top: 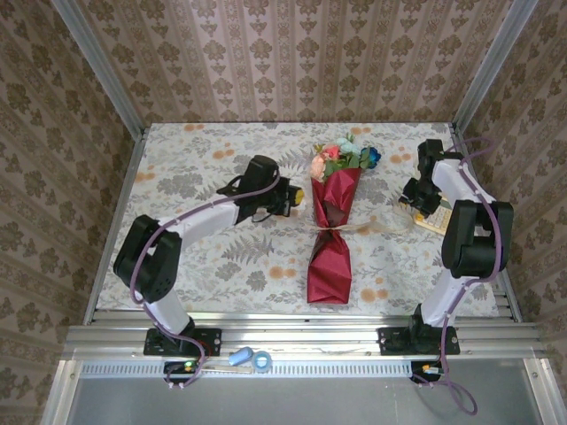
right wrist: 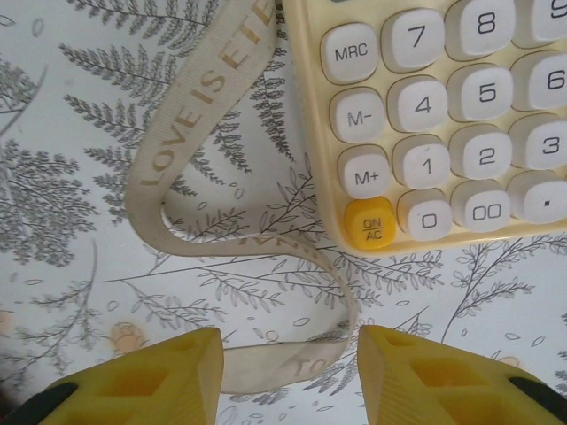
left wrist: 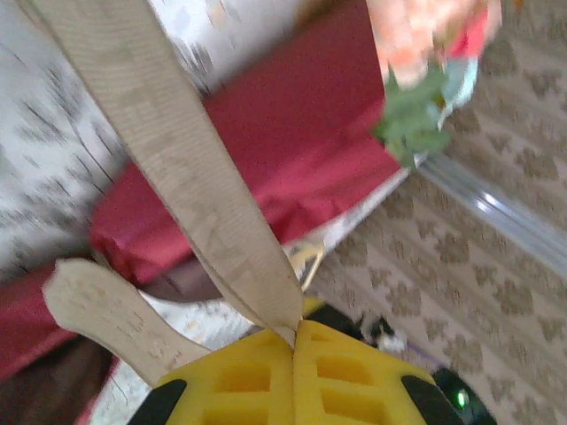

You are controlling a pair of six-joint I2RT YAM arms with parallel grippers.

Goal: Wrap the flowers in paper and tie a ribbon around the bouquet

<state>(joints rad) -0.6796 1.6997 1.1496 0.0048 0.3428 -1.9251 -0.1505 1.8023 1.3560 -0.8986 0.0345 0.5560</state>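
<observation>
Crimson-wrapped bouquet [top: 330, 257] lies mid-tabletop [top: 195, 168], a cream ribbon [left wrist: 177, 159] cinched around its middle. The left claw [left wrist: 295, 329] is clenched on one ribbon tail; the right claw [right wrist: 288, 343] stands released over the other, beside a yellow calculator [right wrist: 443, 115].

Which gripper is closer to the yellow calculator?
Right. The right gripper hovers open just beside the calculator; the left gripper is across the bouquet from it, shut on the ribbon.

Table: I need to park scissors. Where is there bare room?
Bare: the far left corner behind the left arm, and the near strip between that arm and the bouquet. Crowded: the ribbon across the bouquet's middle, and the calculator by the right arm.
</observation>
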